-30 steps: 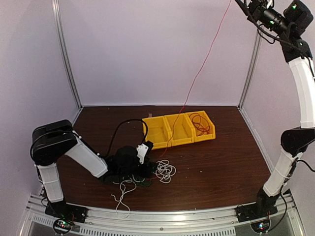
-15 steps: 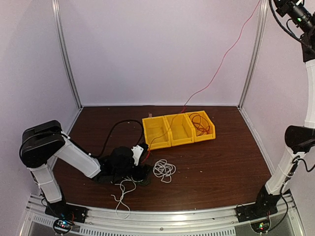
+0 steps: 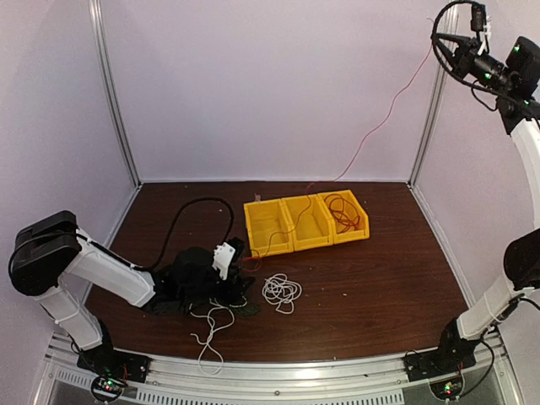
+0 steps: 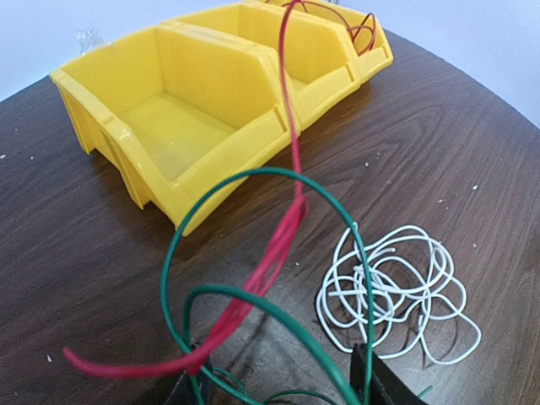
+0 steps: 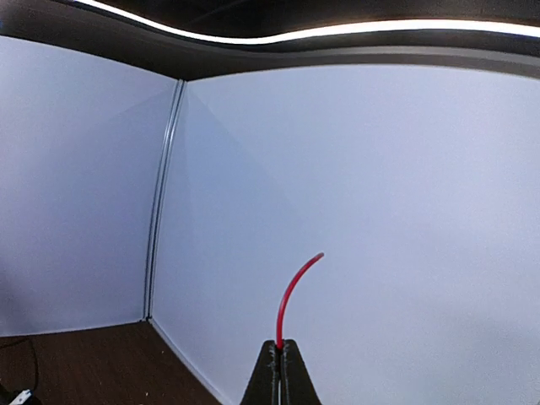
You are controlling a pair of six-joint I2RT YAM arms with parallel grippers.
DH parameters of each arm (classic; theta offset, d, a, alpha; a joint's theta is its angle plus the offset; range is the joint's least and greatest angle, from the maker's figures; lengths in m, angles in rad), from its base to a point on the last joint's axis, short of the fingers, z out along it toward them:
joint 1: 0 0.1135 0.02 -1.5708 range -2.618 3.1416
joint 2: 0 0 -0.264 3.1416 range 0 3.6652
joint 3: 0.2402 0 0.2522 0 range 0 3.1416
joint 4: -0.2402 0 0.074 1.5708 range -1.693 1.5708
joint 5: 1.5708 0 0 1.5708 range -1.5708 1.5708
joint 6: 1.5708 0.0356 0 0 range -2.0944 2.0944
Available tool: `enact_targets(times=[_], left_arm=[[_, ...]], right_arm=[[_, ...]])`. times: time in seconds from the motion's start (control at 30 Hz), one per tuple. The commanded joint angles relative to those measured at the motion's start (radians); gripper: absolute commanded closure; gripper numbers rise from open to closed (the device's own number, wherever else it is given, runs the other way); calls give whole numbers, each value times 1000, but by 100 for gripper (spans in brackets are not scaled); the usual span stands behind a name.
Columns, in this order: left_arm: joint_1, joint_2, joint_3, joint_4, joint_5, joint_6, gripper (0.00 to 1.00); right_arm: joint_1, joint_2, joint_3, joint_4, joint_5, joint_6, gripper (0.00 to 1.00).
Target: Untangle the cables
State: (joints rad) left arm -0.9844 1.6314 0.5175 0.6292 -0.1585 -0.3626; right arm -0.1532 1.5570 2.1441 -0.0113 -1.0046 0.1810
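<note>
Since a moment ago the left arm has drawn back toward its corner, and the right arm has swung its right end effector (image 3: 450, 49) down into sight at the upper right.

From above, the counter (image 3: 380, 270) is dark wood-grain board, closed in by plain pale walls (image 3: 253, 84) with metal corner posts. The red wire (image 3: 384, 118) hangs slack from that raised tip down to the glossy yellow plastic bins (image 3: 278, 243); more red wire lies coiled in the right-hand one. The left end effector (image 3: 234, 257) sits low on the counter, just beside a loose white wire (image 3: 281, 292).

The left wrist view shows its dark fingers (image 4: 380, 384) spread, with a stiff green wire (image 4: 253, 173) arching up between them and the red wire (image 4: 278, 245) crossing through that loop. The white wire (image 4: 396, 287) lies in thin tangled rings on the scuffed wood.

The right wrist view shows its fingers pressed together, pinching the red wire (image 5: 291, 291), whose short end curls up against the blank wall.
</note>
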Motion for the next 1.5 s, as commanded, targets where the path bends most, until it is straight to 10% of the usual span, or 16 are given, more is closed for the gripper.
enact_targets(times=[0.0, 0.27, 0.57, 1.13, 1.47], left_arm=[[-2, -69, -13, -16, -44, 43, 51], [-2, -231, -67, -80, -66, 85, 65], [-1, -164, 1, -18, 61, 122, 73], [-12, -116, 187, -69, 106, 130, 74], [-12, -215, 30, -92, -14, 3, 63]], right_arm=[[-6, -123, -311, -179, -42, -261, 100], [-10, -296, -690, -823, 134, -978, 100], [-73, -242, -1035, -775, 408, -1180, 100], [524, -89, -1084, -375, 173, -753, 99], [701, 166, -920, -496, 244, -782, 95]])
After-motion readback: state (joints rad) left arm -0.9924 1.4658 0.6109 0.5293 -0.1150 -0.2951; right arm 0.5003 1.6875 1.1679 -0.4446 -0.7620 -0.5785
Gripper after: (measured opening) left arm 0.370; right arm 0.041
